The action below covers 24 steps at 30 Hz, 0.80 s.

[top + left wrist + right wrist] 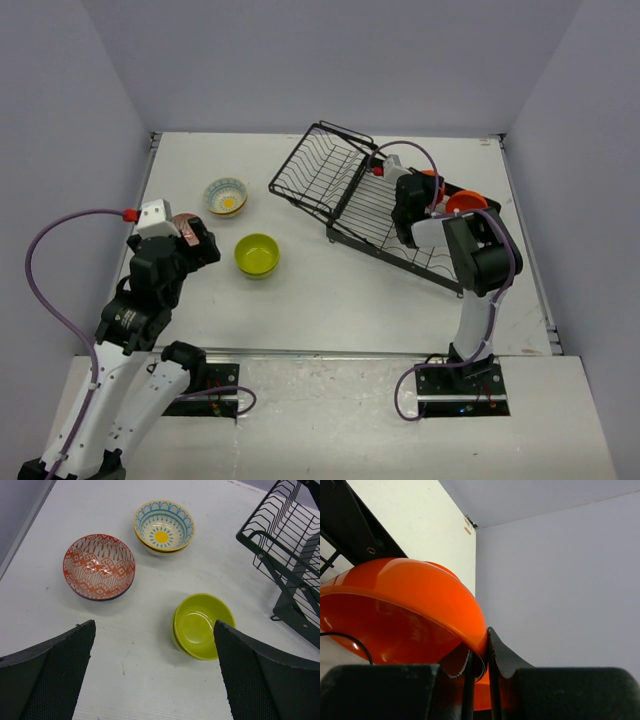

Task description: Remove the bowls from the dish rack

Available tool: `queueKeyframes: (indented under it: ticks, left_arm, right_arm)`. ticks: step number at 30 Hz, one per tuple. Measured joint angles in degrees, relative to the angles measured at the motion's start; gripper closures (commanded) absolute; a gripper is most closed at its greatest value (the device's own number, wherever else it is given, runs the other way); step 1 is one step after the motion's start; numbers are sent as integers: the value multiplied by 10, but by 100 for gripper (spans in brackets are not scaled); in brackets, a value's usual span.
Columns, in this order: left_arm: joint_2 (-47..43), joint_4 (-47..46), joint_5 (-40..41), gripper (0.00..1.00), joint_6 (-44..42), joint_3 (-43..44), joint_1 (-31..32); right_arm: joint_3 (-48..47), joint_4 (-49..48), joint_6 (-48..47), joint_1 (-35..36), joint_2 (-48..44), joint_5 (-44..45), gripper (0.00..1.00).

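The black wire dish rack [340, 195] lies at the back right. My right gripper [440, 197] is over its right section, shut on the rim of an orange bowl [466, 202]. In the right wrist view the jaws [479, 665] pinch that bowl's rim [400, 605], with a rack bar [350, 525] behind. On the table stand a white floral bowl [226, 196], a lime green bowl [257, 254] and a red and white patterned bowl [183, 222]. My left gripper [200, 243] is open and empty above the table. In its view [155, 680] it is near the patterned bowl [99, 566], floral bowl [164, 526] and green bowl [202, 625].
The floral and green bowls each sit on another bowl beneath. The rack's left corner [285, 545] is to the right of the green bowl. A second bit of orange [430, 175] shows behind my right wrist. Grey walls enclose the table.
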<state>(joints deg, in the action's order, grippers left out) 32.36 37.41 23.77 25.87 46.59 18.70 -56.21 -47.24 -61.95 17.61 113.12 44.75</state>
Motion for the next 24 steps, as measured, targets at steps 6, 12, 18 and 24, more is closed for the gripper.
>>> queueKeyframes:
  ticks: [6, 12, 18, 24]
  left_arm:
    - [-1, 0, 0, 0, 0, 0, -1]
    - [2, 0, 0, 0, 0, 0, -7]
    - [7, 0, 0, 0, 0, 0, -7]
    - [16, 0, -2, 0, -2, 0, -11]
  right_arm:
    - [2, -4, 2, 0, 0, 18, 100]
    - [2, -9, 8, 0, 0, 33, 100]
    - [3, -74, -25, 0, 17, 43, 100]
    - [-12, -170, -133, 4, 82, 75, 100]
